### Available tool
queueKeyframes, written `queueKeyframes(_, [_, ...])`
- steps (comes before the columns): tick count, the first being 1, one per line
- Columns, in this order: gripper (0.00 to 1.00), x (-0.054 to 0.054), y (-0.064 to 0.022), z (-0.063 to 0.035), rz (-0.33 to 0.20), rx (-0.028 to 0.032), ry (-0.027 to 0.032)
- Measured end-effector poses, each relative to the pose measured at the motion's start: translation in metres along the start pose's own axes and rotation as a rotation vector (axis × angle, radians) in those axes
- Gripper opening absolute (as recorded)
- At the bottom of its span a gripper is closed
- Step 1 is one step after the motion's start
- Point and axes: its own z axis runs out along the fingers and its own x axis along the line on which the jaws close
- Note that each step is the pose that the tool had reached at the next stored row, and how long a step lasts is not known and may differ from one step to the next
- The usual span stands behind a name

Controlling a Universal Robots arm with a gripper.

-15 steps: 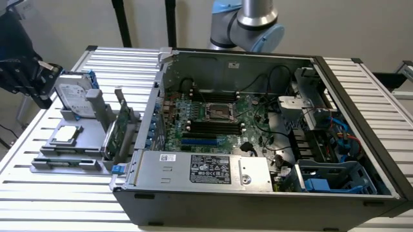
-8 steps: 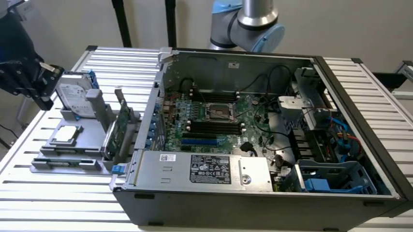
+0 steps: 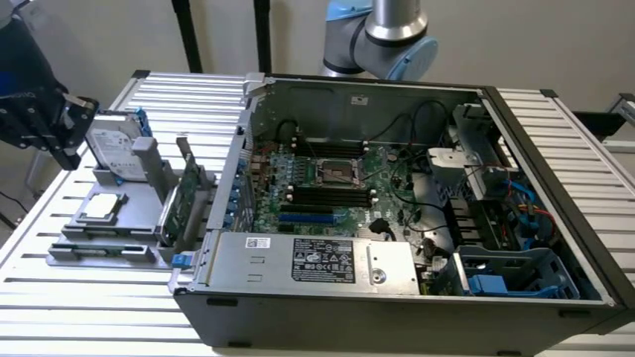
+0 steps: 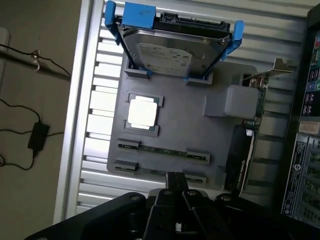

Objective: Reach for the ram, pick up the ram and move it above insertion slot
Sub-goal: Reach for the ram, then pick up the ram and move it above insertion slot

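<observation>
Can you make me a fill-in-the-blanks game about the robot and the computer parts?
1. The ram lies in a ____ holder.
2. The hard drive sits in a ____ bracket.
3. The gripper hovers over the holder, and the part closest to it is the ____.
4. The open computer case stands on the exterior view's ____ of the holder.

Missing words: gray; blue; ram; right

An open computer case (image 3: 397, 320) sits on the slatted counter (image 3: 100, 297), motherboard (image 3: 328, 186) and power supply (image 3: 317, 260) exposed. Beside it, a grey holder (image 4: 190, 130) carries a hard drive (image 4: 172, 52) tilted in a blue bracket (image 4: 140, 12), a processor chip (image 4: 142, 112) lying flat and an expansion card (image 3: 177, 212) on edge. What looks like a power adapter (image 4: 37, 136) lies on the floor (image 4: 30, 60).
</observation>
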Motion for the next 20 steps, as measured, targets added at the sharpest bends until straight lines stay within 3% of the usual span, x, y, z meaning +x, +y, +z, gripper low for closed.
queueKeyframes(20, [0.11, 0.0, 0.0, 0.0, -0.364, 0.0019, 0.0155])
